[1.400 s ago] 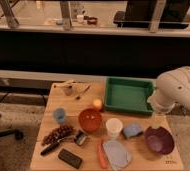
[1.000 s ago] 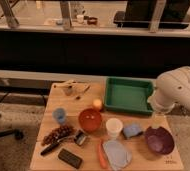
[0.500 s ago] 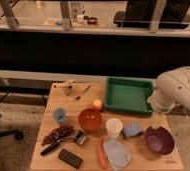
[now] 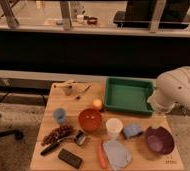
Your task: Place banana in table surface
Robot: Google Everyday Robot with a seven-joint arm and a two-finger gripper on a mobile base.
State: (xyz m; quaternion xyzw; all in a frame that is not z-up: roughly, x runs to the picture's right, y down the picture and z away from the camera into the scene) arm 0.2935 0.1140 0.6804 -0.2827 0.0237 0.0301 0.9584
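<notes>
Background: a dark wall panel runs across the view, with a lit counter behind railing posts above it. Table surface point(image 4: 138, 164): light-brown wood, filling the lower part of the view and bearing every item below. Robot arm point(image 4: 180, 90): white and bulky, standing over the table's right edge. Gripper point(image 4: 158, 119): hangs under the arm, pointing down near the tabletop; whether it is apart, together or clamped on something cannot be told. Green tray point(image 4: 119, 106): rectangular, just beyond the gripper and to its left. Purple bowl point(image 4: 159, 141): just in front of the gripper, on the near side. Grey-blue plate point(image 4: 116, 153): nearer the front edge, left of the gripper. Red bowl point(image 4: 90, 120): mid-table, well left of the gripper. White cup point(image 4: 113, 128): between the red bowl and the gripper. Blue cloth point(image 4: 132, 131): just beside the white cup, on the gripper's side. Grapes point(image 4: 58, 134): dark bunch, far left of the gripper. Black block point(image 4: 70, 158): at the front edge, far left. Blue cup point(image 4: 59, 115): beyond the grapes. Orange stick point(image 4: 102, 156): touching the plate's left rim. Round fruit point(image 4: 97, 103): yellow-orange, just beside the tray's left wall. Banana point(image 4: 64, 83): small, pale yellow-tan, lying on the table at its far left corner, well apart from the gripper.
</notes>
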